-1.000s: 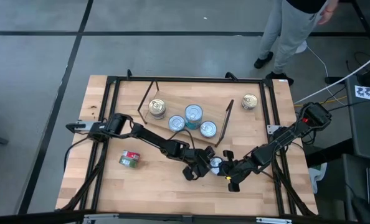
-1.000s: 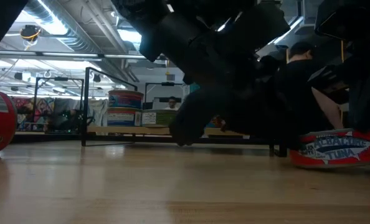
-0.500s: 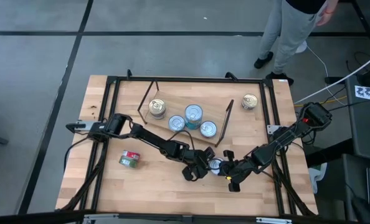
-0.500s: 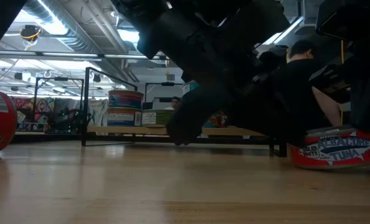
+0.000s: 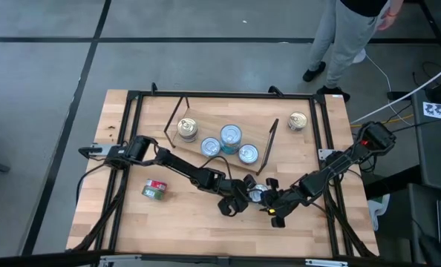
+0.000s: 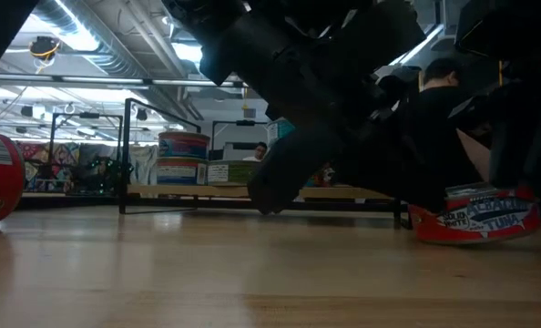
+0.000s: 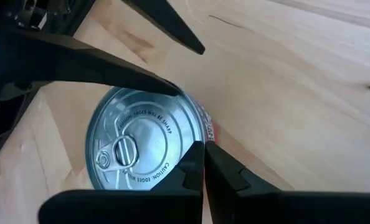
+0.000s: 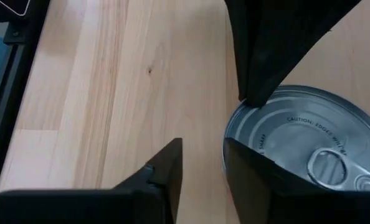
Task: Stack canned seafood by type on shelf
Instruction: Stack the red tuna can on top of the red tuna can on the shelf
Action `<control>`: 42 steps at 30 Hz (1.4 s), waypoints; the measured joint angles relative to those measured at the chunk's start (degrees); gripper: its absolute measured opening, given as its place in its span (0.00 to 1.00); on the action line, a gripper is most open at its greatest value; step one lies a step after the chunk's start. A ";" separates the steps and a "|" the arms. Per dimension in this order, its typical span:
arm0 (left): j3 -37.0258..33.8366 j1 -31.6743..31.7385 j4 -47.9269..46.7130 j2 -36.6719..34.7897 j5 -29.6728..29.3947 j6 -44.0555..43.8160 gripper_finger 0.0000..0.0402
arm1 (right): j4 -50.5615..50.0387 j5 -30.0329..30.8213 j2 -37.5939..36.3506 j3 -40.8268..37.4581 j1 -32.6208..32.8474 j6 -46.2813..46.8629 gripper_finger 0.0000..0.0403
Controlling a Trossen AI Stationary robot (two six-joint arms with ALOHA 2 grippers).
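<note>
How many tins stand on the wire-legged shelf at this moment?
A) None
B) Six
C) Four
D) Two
B: the high and low views show six tins on the shelf: a gold-lidded stack of two toward one end and four silver-lidded tins, two of them stacked, in a cluster beside it.

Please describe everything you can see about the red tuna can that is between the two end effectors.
The red tuna can is a short round metal tin with a silver pull-tab lid and a red side label with a blue band reading "TUNA". It stands on the wooden tabletop, in front of the shelf. The shut left end effector touches its rim; the right end effector has one finger at the opposite rim.
</note>
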 joint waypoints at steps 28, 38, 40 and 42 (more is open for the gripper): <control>-0.15 -1.77 -1.04 -2.47 -2.90 -8.84 0.00 | -9.47 1.21 -11.97 0.02 0.04 -0.49 0.30; -0.15 -1.73 -2.79 -4.28 -2.98 -11.07 0.00 | -15.03 3.93 -12.07 0.02 0.07 -0.47 0.30; -0.15 -1.73 -2.75 -4.28 -2.98 -11.22 0.00 | -14.99 2.15 -12.07 0.02 0.06 -0.47 0.30; -0.15 -1.73 -2.72 -4.28 -2.98 -12.09 0.00 | -14.99 0.40 -12.07 0.02 0.04 -0.44 0.30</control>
